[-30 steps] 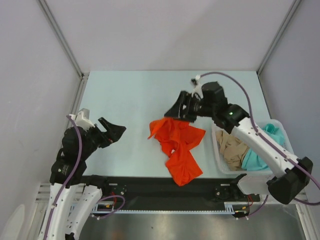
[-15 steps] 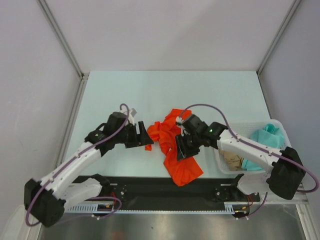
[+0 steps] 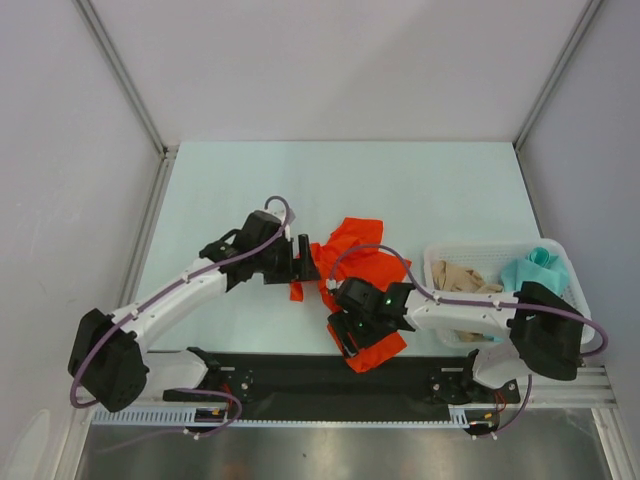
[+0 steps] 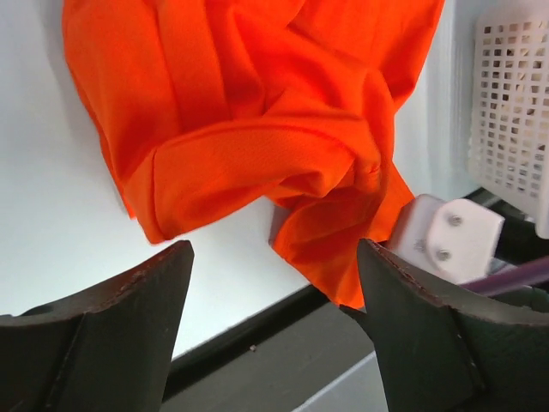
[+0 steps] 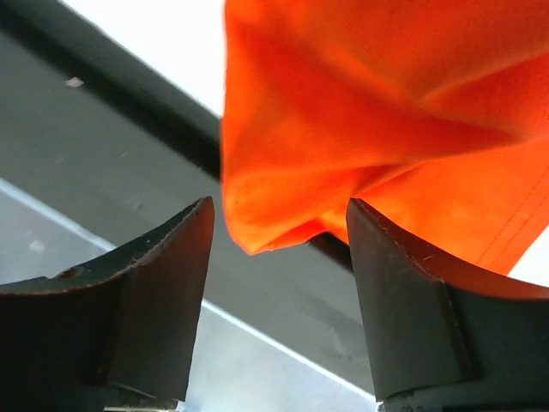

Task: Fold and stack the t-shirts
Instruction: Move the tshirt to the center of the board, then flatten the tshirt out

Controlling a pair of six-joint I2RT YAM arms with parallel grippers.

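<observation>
Flanking the orange-red t-shirt point(image 3: 360, 265), the left gripper point(image 4: 274, 257) sits at its left edge, the right gripper point(image 5: 279, 219) over its near corner; both jaws stand wide, clamping nothing.

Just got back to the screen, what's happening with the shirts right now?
The orange shirt lies crumpled on the table. The left gripper is open at its left edge; the right gripper is open around a fold at its near edge. Neither grips yet. The teal shirt and beige shirt sit in the basket.
</observation>
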